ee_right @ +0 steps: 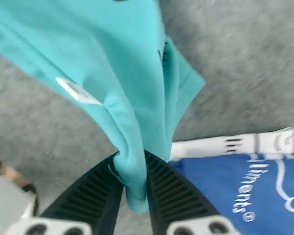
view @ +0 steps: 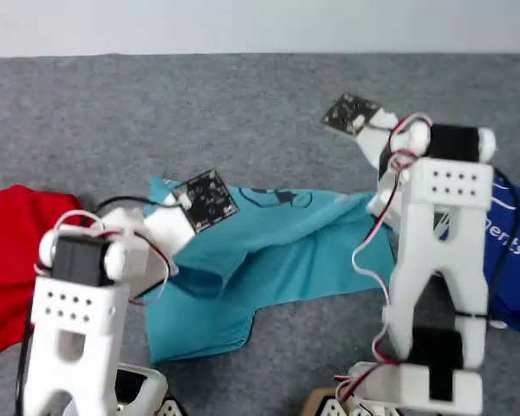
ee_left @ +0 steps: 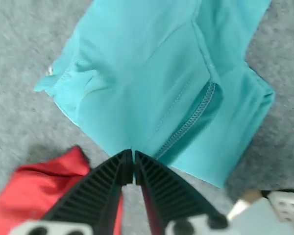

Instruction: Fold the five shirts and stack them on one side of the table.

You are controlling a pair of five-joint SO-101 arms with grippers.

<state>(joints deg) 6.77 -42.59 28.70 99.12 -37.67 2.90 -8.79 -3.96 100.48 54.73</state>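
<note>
High view: table (view: 243,95) beyond teal shirt (view: 277,234)

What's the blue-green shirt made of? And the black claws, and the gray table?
The shirt looks like soft, dull knit cloth, maybe cotton: it wrinkles and shows stitched seams. The left claw and right claw look like hard black plastic, with ridges inside. The table seems covered in fuzzy gray felt or carpet.

This looks like a robotics lab or hobby test bench. A counter (view: 243,104) covered in grey felt stands against a bare pale wall (view: 243,26). On it, the left arm (view: 74,303) and right arm (view: 438,217) are white plastic, with loose wires (view: 370,247) and bare circuit boards (view: 206,199).
</note>
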